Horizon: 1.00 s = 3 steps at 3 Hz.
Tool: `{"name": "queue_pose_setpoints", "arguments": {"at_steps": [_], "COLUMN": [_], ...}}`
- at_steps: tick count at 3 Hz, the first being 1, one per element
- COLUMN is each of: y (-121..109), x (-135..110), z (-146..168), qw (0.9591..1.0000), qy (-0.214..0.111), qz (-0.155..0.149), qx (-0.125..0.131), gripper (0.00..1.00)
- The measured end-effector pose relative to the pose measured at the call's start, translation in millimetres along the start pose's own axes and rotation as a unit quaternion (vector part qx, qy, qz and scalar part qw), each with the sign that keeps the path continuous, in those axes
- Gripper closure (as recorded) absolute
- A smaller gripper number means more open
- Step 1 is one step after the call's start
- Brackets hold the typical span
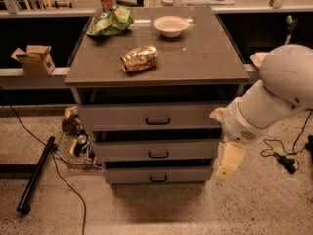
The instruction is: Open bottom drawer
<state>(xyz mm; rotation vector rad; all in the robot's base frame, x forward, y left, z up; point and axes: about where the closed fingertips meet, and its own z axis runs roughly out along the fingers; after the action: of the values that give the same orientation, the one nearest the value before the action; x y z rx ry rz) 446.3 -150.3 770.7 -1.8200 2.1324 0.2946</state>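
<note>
Beside the bottom drawer (157, 175) hangs the gripper (226, 166).

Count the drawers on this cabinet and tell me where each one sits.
3, stacked: top drawer under the tabletop, middle drawer below it, bottom drawer lowest. None seems hidden. The gripper hangs just right of the lower two.

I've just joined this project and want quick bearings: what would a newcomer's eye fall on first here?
First the big white robot arm at the right, with its gripper hanging beside the cabinet's right edge, level with the two lower drawers. Then the grey cabinet in the middle, the bottom drawer lowest, and on top a crumpled golden can, a green bag and a white bowl.
</note>
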Motion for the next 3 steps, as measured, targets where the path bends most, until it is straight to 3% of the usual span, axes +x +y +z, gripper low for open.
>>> {"name": "queue_pose_setpoints", "arguments": {"at_steps": [2,3], "y": [-0.7,-1.7], "x": [8.8,30.3], "z": [25.0,89.3], "qw": [0.9997,0.9984], "qy": [-0.013,-0.036], "qz": [-0.001,-0.014], "qx": [-0.020,-0.043], "gripper": [0.00,0.00]}}
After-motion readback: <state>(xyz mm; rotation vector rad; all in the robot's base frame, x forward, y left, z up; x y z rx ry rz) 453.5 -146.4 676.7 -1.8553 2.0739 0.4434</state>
